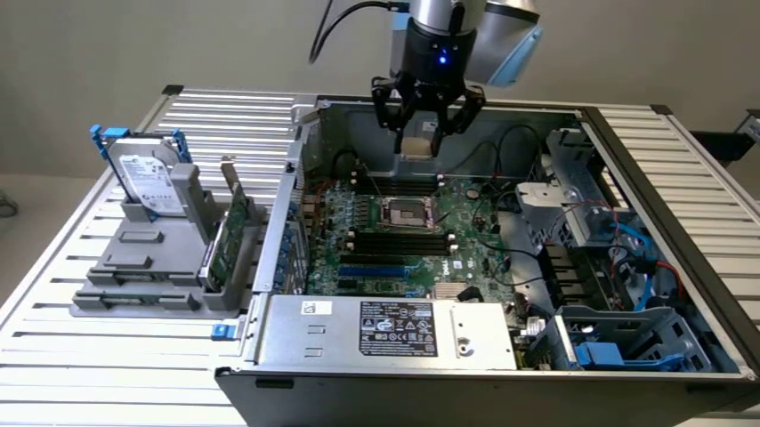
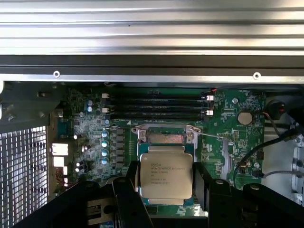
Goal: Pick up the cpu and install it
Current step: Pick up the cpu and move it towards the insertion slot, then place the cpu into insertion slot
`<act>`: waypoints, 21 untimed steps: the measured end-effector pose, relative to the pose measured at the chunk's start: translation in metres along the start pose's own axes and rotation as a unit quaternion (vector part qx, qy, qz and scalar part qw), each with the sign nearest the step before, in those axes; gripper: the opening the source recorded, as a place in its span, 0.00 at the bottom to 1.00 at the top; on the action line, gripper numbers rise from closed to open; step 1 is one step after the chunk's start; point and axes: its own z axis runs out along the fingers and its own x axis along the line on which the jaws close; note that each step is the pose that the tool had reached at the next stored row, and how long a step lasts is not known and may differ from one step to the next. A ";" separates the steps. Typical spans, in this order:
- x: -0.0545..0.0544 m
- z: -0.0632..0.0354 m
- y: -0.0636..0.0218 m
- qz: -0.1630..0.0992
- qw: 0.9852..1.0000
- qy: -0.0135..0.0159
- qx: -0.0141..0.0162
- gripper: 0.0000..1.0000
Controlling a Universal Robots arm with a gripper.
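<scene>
A: Eyes on the cpu. What's written on that silvery top?
B: Several lines of small dark print, too fine to read. The lines run from one finger across to the other.
A: Which way is it facing?
B: Printed face up toward the wrist, lying flat, roughly level with the board. It's near enough square, so I can't call a long axis.
A: Who's got it?
B: The hand, narrowed onto it, with one black finger on each of two opposite edges. One cpu, two fingers.
A: Where is it against the socket?
B: Above the socket, clear air between them, no contact. From the wrist, the chip overlaps one side of the socket's silvery frame.
A: Around the socket?
B: Four black memory slots just beside it, lying side by side. One round coin cell sits a little farther off on the green motherboard.
A: Further out?
B: One silver power supply, well apart from the socket, on the side nearer the exterior camera. It has one black label and one small white sticker, neither readable.
A: Outside the case?
B: Well away from the socket, to the exterior view's left, on the slatted bench, there's one grey holder. It carries one hard drive with blue handles and an unreadable white label, plus one green card standing upright.
</scene>
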 end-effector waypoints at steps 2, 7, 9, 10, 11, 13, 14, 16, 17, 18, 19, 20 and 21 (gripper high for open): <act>0.000 0.0018 -0.0001 -0.001 1.000 -0.001 0.000 0.55; 0.000 0.0018 -0.0001 -0.001 1.000 -0.001 0.000 0.55; 0.000 0.0018 -0.0001 -0.001 1.000 -0.001 0.000 0.55; 0.000 0.0018 -0.0001 -0.001 1.000 -0.001 0.000 0.55; 0.000 0.0018 -0.0001 -0.001 1.000 -0.001 0.000 0.55; 0.000 0.0018 -0.0001 -0.001 1.000 -0.001 0.000 0.55; 0.000 0.0018 -0.0001 -0.001 1.000 -0.001 0.000 0.55; 0.000 0.0018 -0.0001 -0.001 1.000 -0.001 0.000 0.55; 0.000 0.0018 -0.0001 -0.001 1.000 -0.001 0.000 0.55; 0.000 0.0018 -0.0001 -0.001 1.000 -0.001 0.000 0.55; 0.000 0.0018 -0.0001 0.000 1.000 -0.001 0.000 0.55; 0.000 0.0019 -0.0001 0.002 1.000 -0.001 0.000 0.55; 0.000 0.0021 -0.0001 0.010 1.000 -0.002 -0.001 0.55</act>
